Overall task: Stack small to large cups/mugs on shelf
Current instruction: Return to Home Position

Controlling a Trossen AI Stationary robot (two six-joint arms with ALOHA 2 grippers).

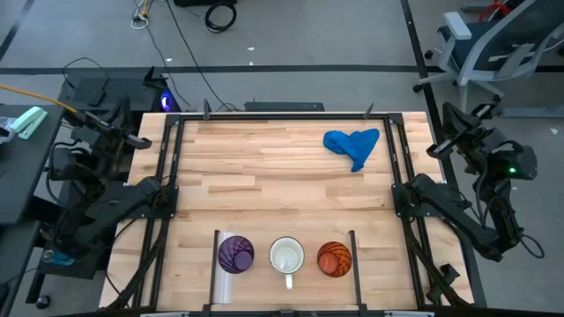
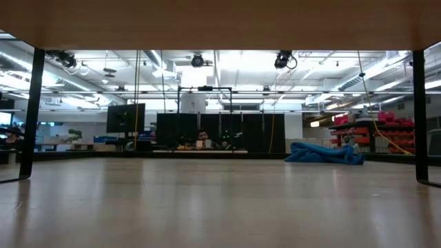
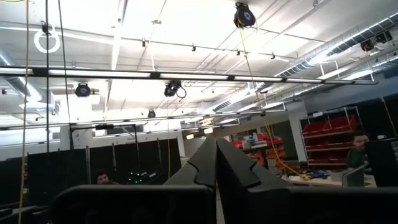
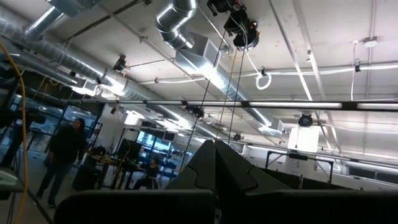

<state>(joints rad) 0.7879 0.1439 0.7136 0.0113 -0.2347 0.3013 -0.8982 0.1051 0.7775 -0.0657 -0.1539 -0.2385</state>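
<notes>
Purple cup (image 1: pixel 235 254), white mug (image 1: pixel 286 256) and orange cup (image 1: pixel 334 259) sit side by side on the shelf (image 1: pixel 260 282), mid near edge of the table (image 1: pixel 264 176) — not nested. Left gripper (image 3: pixel 216 148) and right gripper (image 4: pixel 214 149) both pressed together, empty, off the side edges. For homing, retract slowly — no sweep over the cups.

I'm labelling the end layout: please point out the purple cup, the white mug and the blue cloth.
purple cup (image 1: pixel 235 254): high view, centre of its patterned inside.
white mug (image 1: pixel 286 256): high view, middle of its open inside.
blue cloth (image 1: pixel 352 145): high view, middle of the crumpled fabric.
</notes>
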